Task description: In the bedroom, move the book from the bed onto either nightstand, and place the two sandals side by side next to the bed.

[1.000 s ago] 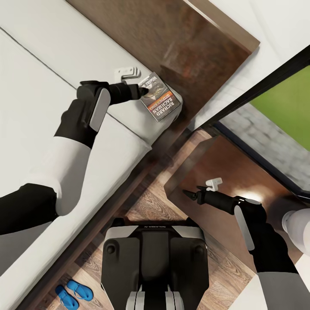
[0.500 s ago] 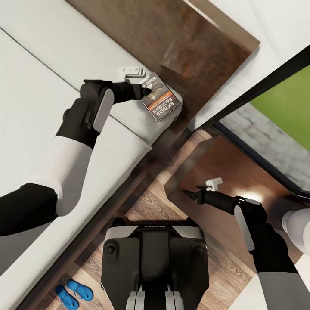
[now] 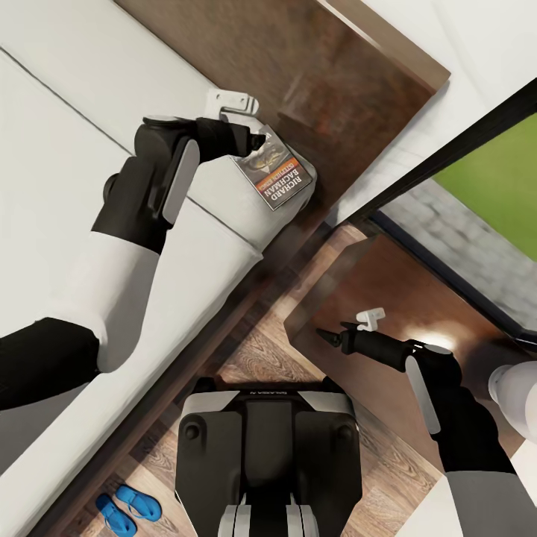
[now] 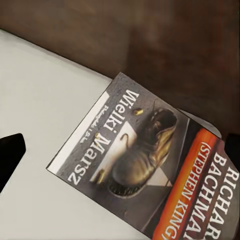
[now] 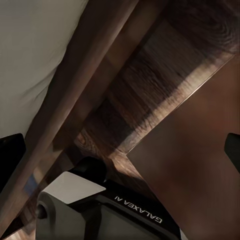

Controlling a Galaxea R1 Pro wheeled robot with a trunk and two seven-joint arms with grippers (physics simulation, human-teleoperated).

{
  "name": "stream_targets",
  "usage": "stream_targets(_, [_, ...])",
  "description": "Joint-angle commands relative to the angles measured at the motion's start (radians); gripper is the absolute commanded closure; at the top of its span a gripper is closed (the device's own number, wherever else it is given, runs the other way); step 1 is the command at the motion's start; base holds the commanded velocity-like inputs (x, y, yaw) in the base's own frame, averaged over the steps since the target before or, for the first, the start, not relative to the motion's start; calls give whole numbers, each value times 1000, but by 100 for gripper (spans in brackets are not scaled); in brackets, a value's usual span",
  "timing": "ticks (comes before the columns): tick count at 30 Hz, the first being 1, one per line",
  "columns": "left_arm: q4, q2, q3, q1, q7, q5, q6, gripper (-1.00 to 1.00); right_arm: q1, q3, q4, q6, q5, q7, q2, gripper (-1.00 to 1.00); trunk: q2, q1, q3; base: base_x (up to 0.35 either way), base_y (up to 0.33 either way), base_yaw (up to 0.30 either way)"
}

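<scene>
The book (image 3: 277, 177) sits flat at the bed's (image 3: 67, 164) far right corner by the headboard. Left gripper (image 3: 250, 138) hovers over it, jaws spread for a grab; right gripper (image 3: 328, 335) hangs open above the nightstand (image 3: 395, 291).

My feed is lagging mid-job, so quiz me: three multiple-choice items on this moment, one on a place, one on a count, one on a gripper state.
1. Where does the thin grey-dark paperback book with the orange band lie?
A. On the pale grey-white mattress of the bed, at its corner
B. On the glossy reddish-brown nightstand
C. On the wood-plank floor

2. How many bright blue flat sandals show on the floor?
A. One
B. Two
C. Three

3. How is the left gripper?
A. Shut on the book
B. Open over the book
C. Shut on a sandal

Answers: 1 A, the book rests on the mattress corner by the headboard. 2 B, a pair lies beside the bed. 3 B, the left wrist view shows both fingers apart, cover between them.
</scene>
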Motion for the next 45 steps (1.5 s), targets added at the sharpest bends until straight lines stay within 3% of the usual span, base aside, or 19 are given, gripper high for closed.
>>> stream_targets(1, [-1, 0, -1, 0, 3, 7, 6, -100, 0, -1, 0, 8, -8, -1, 0, -100, -1, 0, 0, 0, 0, 0])
stream_targets(5, [-5, 1, -12, 0, 1, 0, 6, -100, -1, 2, 0, 8, -7, -1, 3, -100, -1, 0, 0, 0, 0, 0])
stream_targets(15, [-2, 0, -44, 0, 2, -2, 4, -100, -1, 2, 0, 8, -2, -2, 3, -100, -71, 39, -32, 0, 0, 0])
stream_targets(17, [1, 1, -74, 0, 3, -3, 3, -100, 0, 1, 0, 8, -2, 0, 3, -100, -85, 46, -38, 0, 0, 0])
stream_targets(19, [1, 1, -83, 1, 2, -3, 3, -100, 0, 1, 0, 8, -2, 0, 3, -100, -99, 54, -46, 0, 0, 0])
stream_targets(36, [-5, 6, -93, 1, 1, -2, 2, -100, -1, 0, 0, 7, -1, -1, 1, -100, -218, 119, -123, 0, 0, 0])
stream_targets(45, [-16, 11, -96, 1, 1, -6, 4, -100, 0, 0, 0, -30, 1, -3, 1, -100, -218, 119, -136, 0, 0, 0])
